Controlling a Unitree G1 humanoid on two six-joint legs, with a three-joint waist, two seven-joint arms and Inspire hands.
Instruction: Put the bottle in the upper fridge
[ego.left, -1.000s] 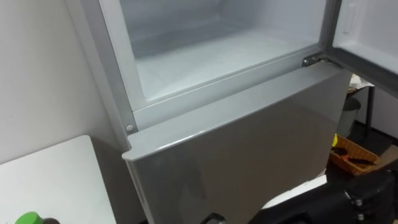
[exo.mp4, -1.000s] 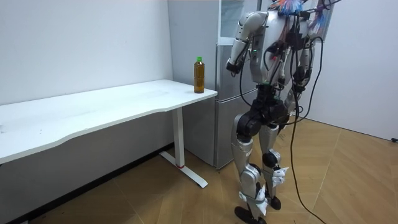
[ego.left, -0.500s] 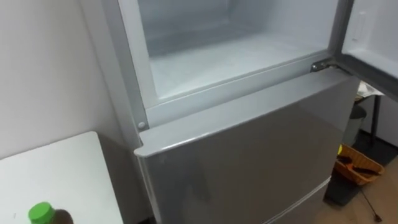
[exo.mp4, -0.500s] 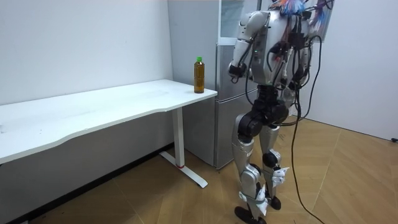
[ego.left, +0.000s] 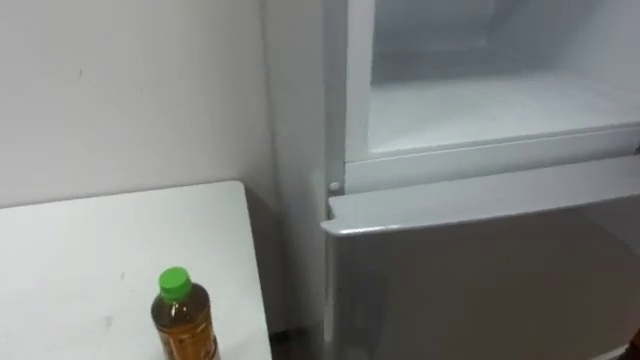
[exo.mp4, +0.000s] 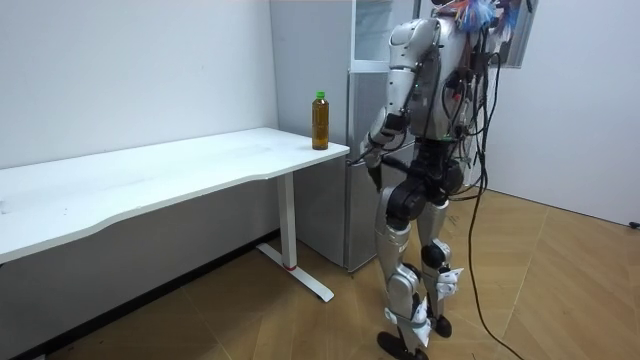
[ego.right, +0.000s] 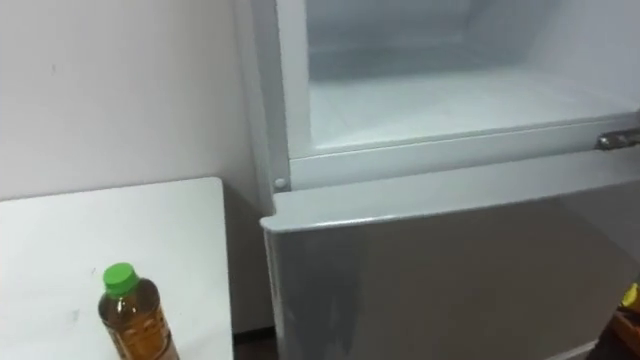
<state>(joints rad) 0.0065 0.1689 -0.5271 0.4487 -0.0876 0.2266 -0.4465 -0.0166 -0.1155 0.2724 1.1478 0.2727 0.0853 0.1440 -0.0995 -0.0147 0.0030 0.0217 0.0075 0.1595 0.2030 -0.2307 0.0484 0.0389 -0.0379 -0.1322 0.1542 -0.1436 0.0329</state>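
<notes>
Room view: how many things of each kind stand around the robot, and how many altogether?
bottle: 1
table: 1
fridge: 1
Total: 3

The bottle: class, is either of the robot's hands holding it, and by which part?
Nothing holds it. The bottle stands untouched on the table; the left hand hangs by the fridge, apart from it.

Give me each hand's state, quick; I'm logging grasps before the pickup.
Left hand: open, empty; the bottle stands on the table, apart from it.
Right hand: cannot be told.
</notes>
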